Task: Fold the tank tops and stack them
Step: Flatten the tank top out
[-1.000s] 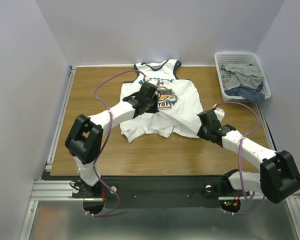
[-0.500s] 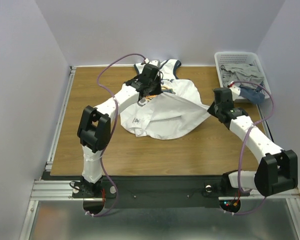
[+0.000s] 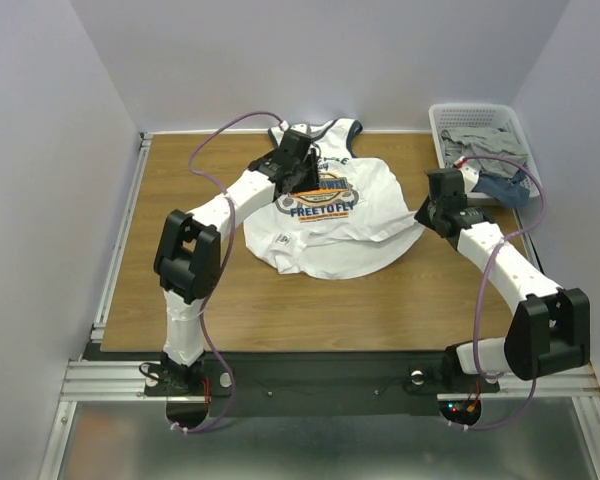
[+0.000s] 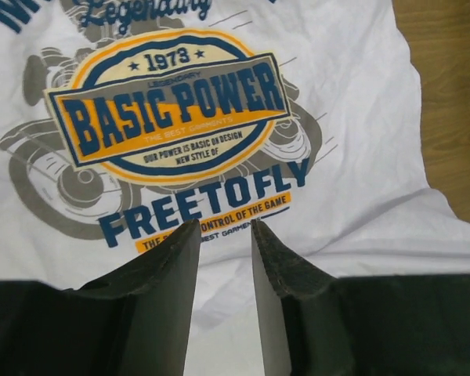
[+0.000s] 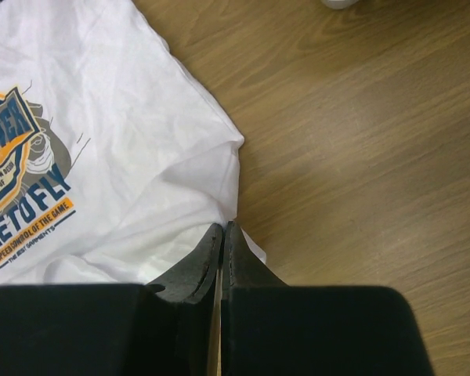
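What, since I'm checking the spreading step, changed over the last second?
The left gripper and right gripper swung farther out, pulling the tank top flatter. The left then opened and let go; the right stays shut on its edge. The laundry basket hasn't moved.

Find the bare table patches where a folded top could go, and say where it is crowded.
Free: the left strip between table edge and left arm; the front strip between top and near edge. Crowded: between top and basket, where the right pincer sits.

matt cloth tank top (image 3: 332, 243) on smooth wood-grain table (image 3: 380, 300).
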Robot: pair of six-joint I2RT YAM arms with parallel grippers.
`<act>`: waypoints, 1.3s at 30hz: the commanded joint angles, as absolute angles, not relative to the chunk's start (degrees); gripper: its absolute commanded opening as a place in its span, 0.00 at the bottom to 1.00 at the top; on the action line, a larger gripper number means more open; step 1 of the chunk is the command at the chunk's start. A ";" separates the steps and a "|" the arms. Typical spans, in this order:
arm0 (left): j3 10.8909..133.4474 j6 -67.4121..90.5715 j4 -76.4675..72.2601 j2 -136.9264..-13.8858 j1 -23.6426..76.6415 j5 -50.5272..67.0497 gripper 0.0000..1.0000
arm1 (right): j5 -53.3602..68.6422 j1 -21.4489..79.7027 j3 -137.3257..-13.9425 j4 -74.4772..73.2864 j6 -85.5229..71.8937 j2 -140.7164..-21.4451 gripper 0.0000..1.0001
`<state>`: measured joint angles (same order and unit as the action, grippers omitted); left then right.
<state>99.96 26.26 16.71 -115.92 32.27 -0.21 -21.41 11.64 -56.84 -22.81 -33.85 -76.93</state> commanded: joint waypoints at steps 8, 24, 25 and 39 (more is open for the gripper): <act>69.46 39.54 13.71 -87.73 30.06 -11.07 0.45 | -20.92 11.16 -61.00 -21.18 -32.43 -78.92 0.00; 44.03 55.37 4.23 -74.87 31.29 -1.15 0.21 | -14.42 11.25 -57.31 -18.28 -32.87 -79.28 0.00; 44.12 54.85 3.44 -75.49 31.38 -0.71 0.23 | -14.24 11.25 -57.30 -18.19 -32.96 -79.19 0.00; 45.44 57.56 7.38 -80.86 36.03 -5.35 0.34 | -14.15 11.25 -55.55 -17.49 -33.31 -78.57 0.00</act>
